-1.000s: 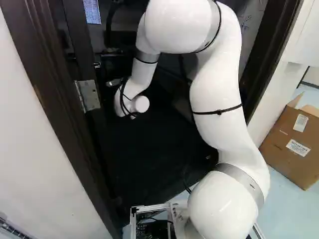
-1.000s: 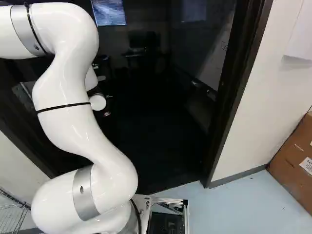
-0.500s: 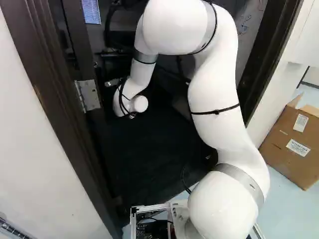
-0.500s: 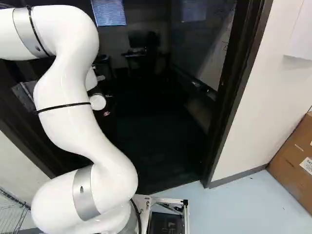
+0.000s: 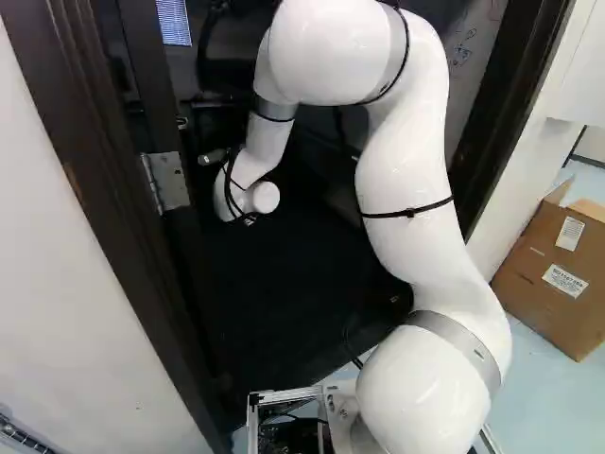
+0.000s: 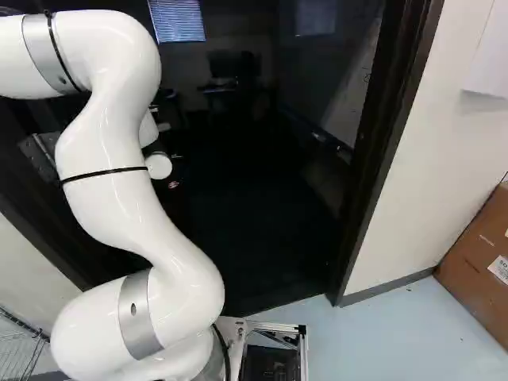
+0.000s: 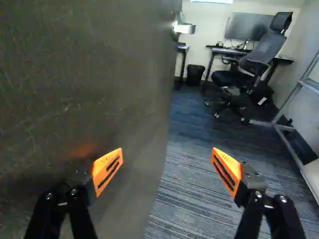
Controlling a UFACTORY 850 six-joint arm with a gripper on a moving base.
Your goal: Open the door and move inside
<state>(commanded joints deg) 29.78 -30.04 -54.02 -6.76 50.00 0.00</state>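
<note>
The dark door (image 7: 84, 99) stands swung inward, its broad face close ahead of and beside one finger in the wrist view. A silver lever handle (image 7: 184, 27) juts from its far edge. My gripper (image 7: 167, 167) is open, its orange pads wide apart with nothing between them; one is in front of the door face, the other over the opening. Whether a finger touches the door, I cannot tell. In the left base view the door's hinge (image 5: 167, 182) shows left of my arm's wrist (image 5: 250, 197); the gripper itself cannot be made out in the dark there.
The dark frame's right post (image 6: 385, 151) rises beside the doorway. Inside are carpet (image 7: 192, 194), an office chair (image 7: 254, 59), a desk, a bin (image 7: 195, 74) and a metal-framed board (image 7: 294, 99). A cardboard box (image 5: 558, 270) sits outside, right of the doorway.
The arm's upper part and wrist have shifted slightly leftward in the left base view. The base, door hinge and frame show no visible movement.
</note>
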